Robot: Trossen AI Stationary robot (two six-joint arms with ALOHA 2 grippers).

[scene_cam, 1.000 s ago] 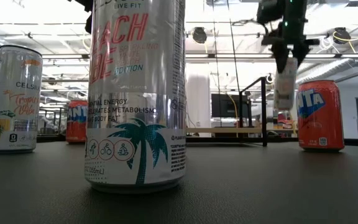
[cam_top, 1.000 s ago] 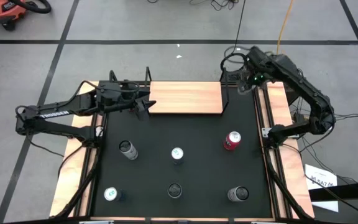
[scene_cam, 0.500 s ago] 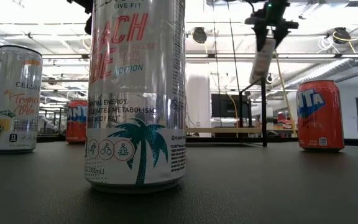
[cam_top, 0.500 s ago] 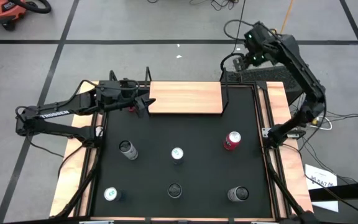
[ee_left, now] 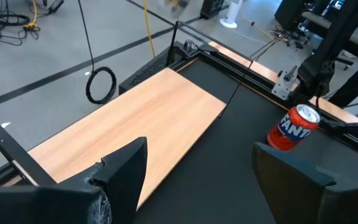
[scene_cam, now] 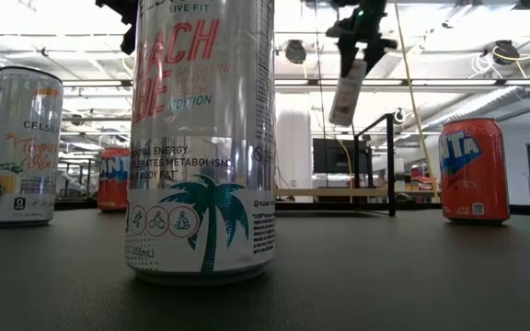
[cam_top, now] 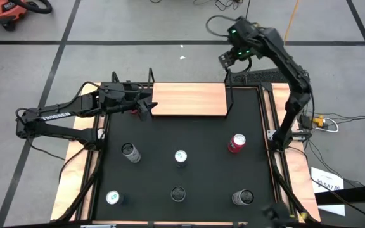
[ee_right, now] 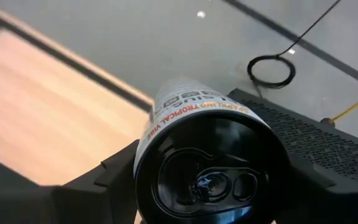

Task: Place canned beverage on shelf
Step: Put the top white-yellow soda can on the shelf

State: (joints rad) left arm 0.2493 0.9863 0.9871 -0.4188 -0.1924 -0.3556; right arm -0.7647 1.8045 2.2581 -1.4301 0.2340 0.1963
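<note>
A: From above first. Where to look for the canned beverage (cam_top: 224,60)?

B: Up in the air, just past the far right corner of the shelf (cam_top: 189,99), clamped in the right claw (cam_top: 231,54). Carried high, probably to clear the black end posts before coming down onto the board.

A: And the left claw (cam_top: 146,107)?

B: Parked at the shelf's left end, spread wide, gripping nothing. Seems to be waiting there, out of the way.

A: Anything else on the surface (cam_top: 189,130)?

B: Seven more cans standing well apart, among them a red can (cam_top: 236,143) closest to the shelf.

A: From surface height?

B: Hanging tilted under the claw, well above board level. Gripped around the body, so likely needs righting before setdown.

A: Through the left wrist?

B: Bare board ahead, nothing on it. Open fingers (ee_left: 126,165) in front, red can off beyond the board's end.

A: Through the right wrist?

B: Looking straight at one end of the canned beverage, pinched tight from both sides. Board off to one side, not yet underneath.
</note>
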